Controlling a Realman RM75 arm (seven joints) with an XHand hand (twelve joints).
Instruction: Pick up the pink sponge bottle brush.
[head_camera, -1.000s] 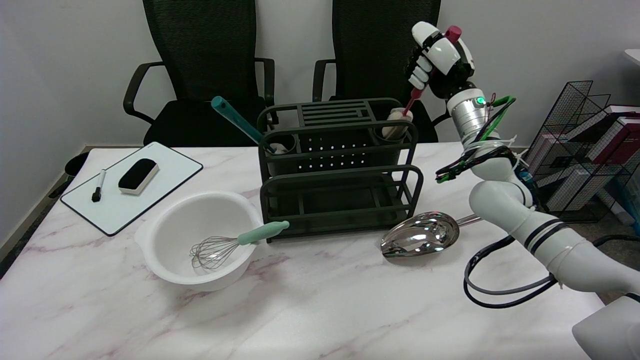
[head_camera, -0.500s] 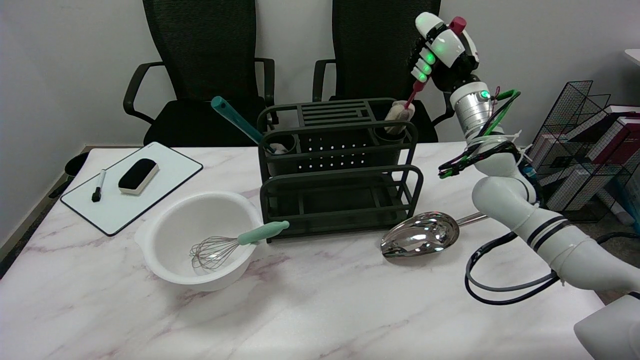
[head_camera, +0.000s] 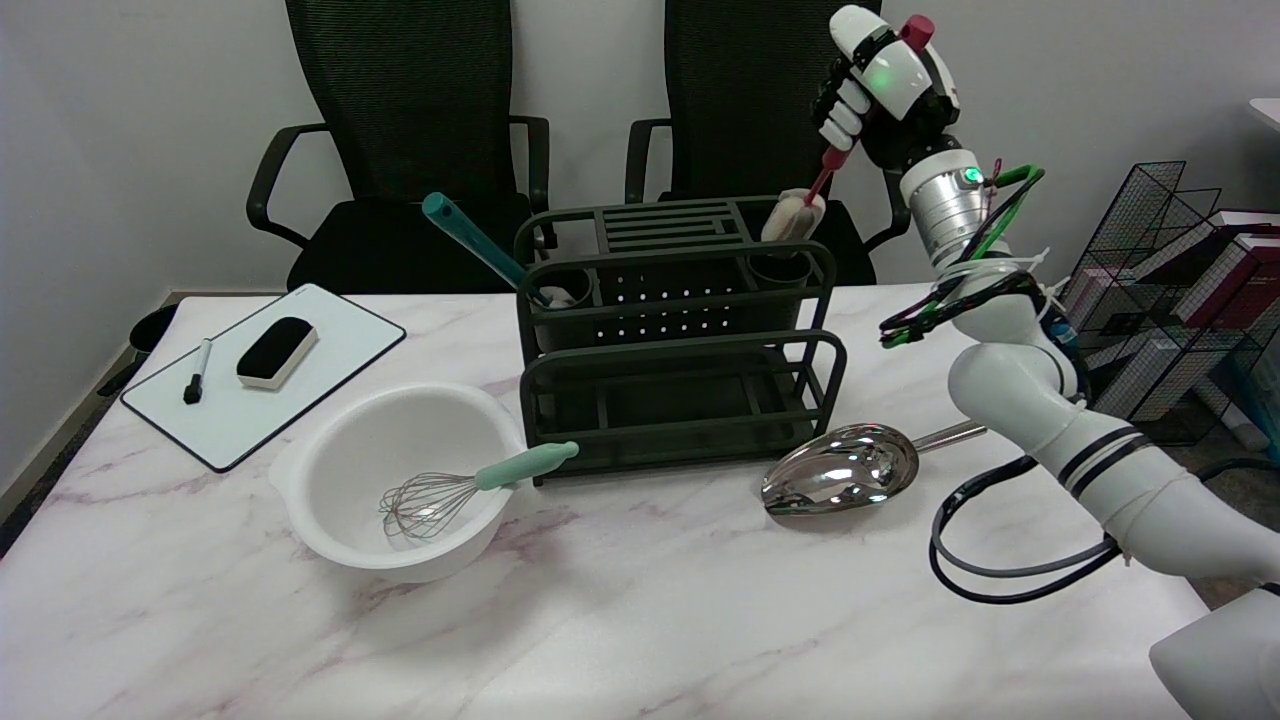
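I am grasping the pink sponge bottle brush (head_camera: 812, 190) by its handle in my right hand (head_camera: 880, 85), sponge hanging just above the rack (head_camera: 680, 340) cup at its right rear corner; I should be lifting straight up, grip firm.

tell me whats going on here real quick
The robot's right hand grips the pink sponge bottle brush by its handle, holding it above the right cup of the dark rack. The sponge tip looks just clear of the cup. A teal brush sits in the left cup.
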